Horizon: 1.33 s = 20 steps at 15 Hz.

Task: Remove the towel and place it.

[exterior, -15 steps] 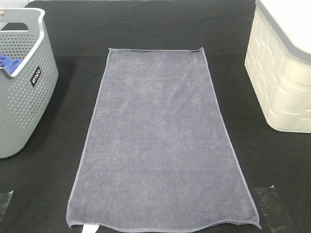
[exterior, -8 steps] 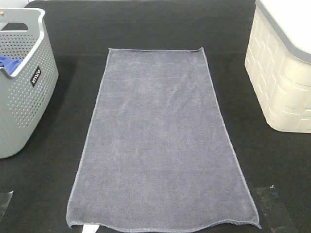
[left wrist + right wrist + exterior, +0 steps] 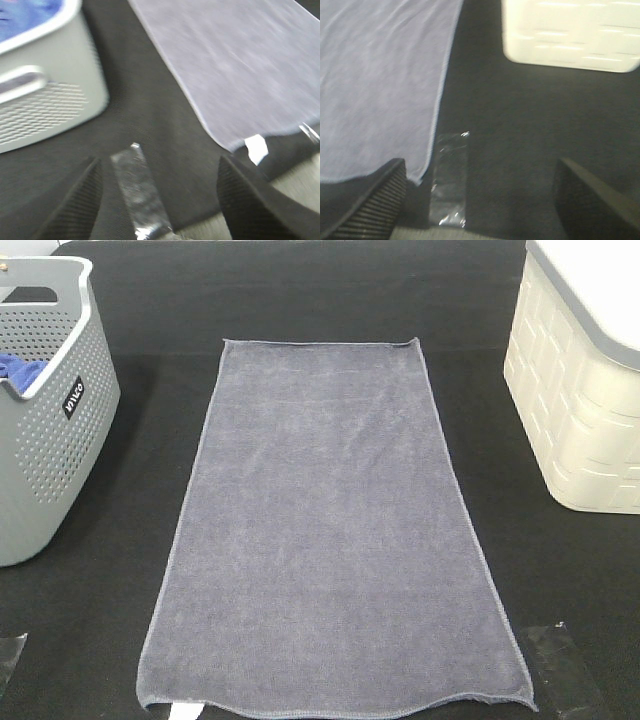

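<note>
Towel (image 3: 330,530) lies flat and spread lengthwise on the black table (image 3: 300,290), between the two containers, touching neither. Nearest me, my left gripper (image 3: 160,200) hangs with jaws wide, holding nothing, over a clear tape strip (image 3: 137,192) beside the towel's near corner. My right gripper (image 3: 485,200) is likewise spread wide and empty above its own tape strip (image 3: 449,177). Farther out stand the grey perforated basket (image 3: 50,470), a blue cloth (image 3: 18,367) inside, and the cream bin (image 3: 575,410).
</note>
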Tool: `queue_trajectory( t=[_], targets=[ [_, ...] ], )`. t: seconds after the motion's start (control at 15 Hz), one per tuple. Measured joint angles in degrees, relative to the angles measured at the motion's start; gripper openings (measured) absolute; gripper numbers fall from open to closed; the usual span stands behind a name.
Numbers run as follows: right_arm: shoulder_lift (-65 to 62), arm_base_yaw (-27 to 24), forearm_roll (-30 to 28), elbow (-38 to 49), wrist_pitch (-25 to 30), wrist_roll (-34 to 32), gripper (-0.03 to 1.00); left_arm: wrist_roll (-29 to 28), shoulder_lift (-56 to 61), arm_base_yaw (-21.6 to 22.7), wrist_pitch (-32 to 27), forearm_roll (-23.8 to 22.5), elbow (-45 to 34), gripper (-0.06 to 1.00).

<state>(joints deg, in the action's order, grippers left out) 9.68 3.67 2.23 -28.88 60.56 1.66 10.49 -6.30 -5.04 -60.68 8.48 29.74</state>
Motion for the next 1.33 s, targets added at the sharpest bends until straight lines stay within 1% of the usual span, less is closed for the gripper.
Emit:
queue_trajectory(
  t=[0.07,0.13,0.33,1.33],
  targets=[
    [-2.69,-3.09,0.00,0.00,0.00,0.00,0.76,0.00,2.69,2.92,0.06,-0.06,0.00,0.63],
    [-4.93,-4.07,0.00,0.00,0.00,0.00,0.76,0.00,4.24,3.72,0.06,-0.06,0.00,0.63],
    [-9.57,-4.13,0.06,0.00,0.11,0.00,0.76,0.00,6.53,3.84,0.06,-0.11,0.00,0.63],
    [-10.14,-4.13,0.40,0.00,0.11,0.00,0.76,0.00,6.53,3.84,0.06,-0.17,0.00,0.63]
  ],
)
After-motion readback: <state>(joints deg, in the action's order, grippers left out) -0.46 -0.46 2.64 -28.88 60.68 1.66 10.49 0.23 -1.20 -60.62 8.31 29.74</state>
